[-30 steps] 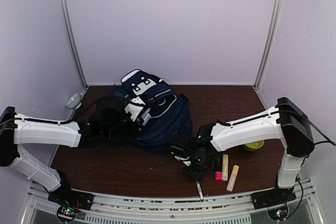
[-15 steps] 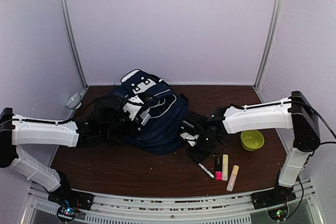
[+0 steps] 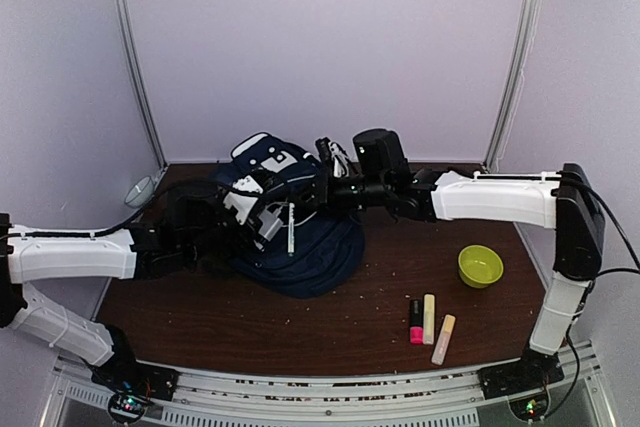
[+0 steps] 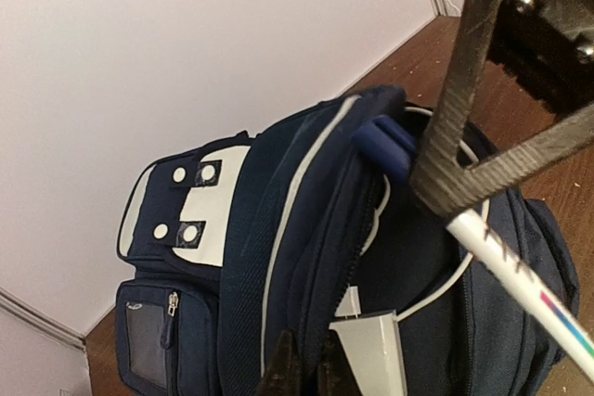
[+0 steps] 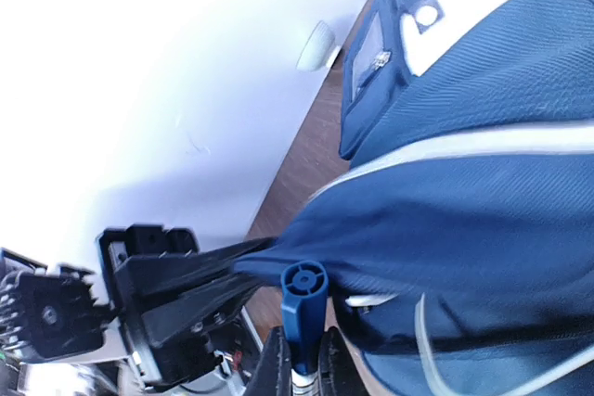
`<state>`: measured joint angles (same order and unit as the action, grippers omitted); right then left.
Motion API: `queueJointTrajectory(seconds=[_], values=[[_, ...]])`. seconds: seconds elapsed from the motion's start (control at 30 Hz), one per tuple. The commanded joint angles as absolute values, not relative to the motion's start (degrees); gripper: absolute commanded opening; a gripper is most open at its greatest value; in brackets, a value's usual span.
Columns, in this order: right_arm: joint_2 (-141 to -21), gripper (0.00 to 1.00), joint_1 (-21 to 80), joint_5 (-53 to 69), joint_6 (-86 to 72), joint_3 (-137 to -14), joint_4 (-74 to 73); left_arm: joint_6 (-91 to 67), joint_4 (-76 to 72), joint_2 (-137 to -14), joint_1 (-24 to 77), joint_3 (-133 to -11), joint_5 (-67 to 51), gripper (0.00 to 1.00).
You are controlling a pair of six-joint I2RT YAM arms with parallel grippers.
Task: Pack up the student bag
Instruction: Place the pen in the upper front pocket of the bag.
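A small pale grey bowl [image 3: 140, 190] sits at the far left corner of the brown wooden table [image 3: 240, 322]. The left tool [image 4: 302, 370] is pressed together, pinching the rim of the large navy-blue fabric backpack [image 3: 310, 247] with white trim. The backpack lies toward the back of the table, left of centre, with its mouth open. Above that mouth, the right tool [image 5: 303, 366] is clamped on a white pen with a blue cap [image 3: 290, 228]. Further right, near the front edge, a pink highlighter [image 3: 415, 320], a pale yellow marker [image 3: 429, 318] and a peach marker [image 3: 443, 339] lie side by side. A lime-green bowl [image 3: 480, 265] stands just behind them.
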<state>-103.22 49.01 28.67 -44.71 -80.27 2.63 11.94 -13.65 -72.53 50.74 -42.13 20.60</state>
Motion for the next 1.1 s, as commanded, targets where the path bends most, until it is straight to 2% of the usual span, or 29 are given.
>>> queueJointTrajectory(seconds=[0.0,0.3,0.5,0.73,1.07], values=[[-105.8,0.00,46.0,26.4,-58.7,-75.6,16.3,11.0,-21.3,-68.7,50.8,-44.1,20.4,0.00],[-113.2,0.00,45.1,18.4,-64.8,-80.7,20.7,8.8,-22.0,-70.4,50.8,-46.0,18.3,0.00],[-108.6,0.00,45.4,16.1,-64.6,-71.6,25.5,8.7,-19.9,-71.4,50.7,-47.6,19.9,0.00],[-104.3,0.00,47.3,18.8,-64.5,-63.1,26.2,7.0,-19.2,-73.7,50.1,-48.8,19.7,0.00],[-110.7,0.00,47.8,22.5,-69.4,-67.4,30.8,6.4,-19.3,-74.3,50.1,-48.3,18.8,0.00]])
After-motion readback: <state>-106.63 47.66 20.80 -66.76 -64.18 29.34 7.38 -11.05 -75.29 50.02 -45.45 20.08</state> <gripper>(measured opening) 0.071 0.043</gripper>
